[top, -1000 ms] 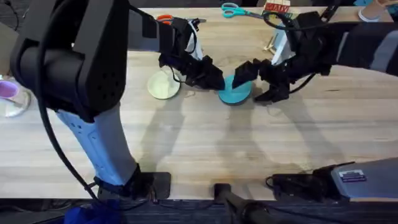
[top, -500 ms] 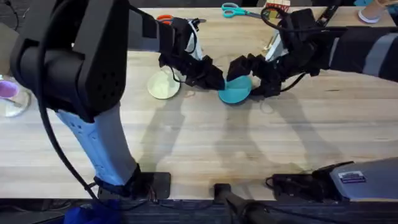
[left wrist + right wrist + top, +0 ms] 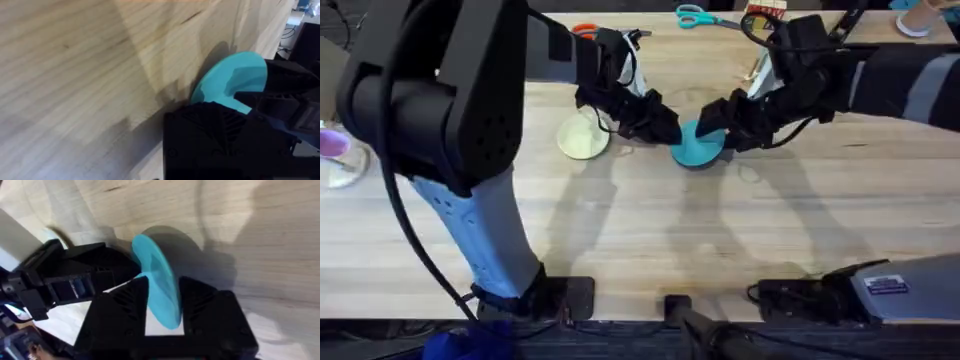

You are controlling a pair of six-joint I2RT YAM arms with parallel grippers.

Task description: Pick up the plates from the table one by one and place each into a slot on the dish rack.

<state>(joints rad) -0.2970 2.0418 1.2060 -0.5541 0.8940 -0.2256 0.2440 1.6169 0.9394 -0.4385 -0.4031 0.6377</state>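
Teal plate [image 3: 698, 146] tilted on edge, rim toward left gripper [image 3: 665, 128]; right gripper [image 3: 161, 311] fingers closing around it; left grip unclear.

Left arm [image 3: 450, 120]: bulky black housings, one pale blue-white link at lower left, black cable looping alongside. Right arm [image 3: 880, 75]: black with grey bands, upper right; its grey base link carries a small label.

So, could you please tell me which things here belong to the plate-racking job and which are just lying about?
Job:
- teal plate, between the right claw's fingers
- cream plate
- dish rack
- table

Lying about:
- teal scissors
- orange-handled scissors
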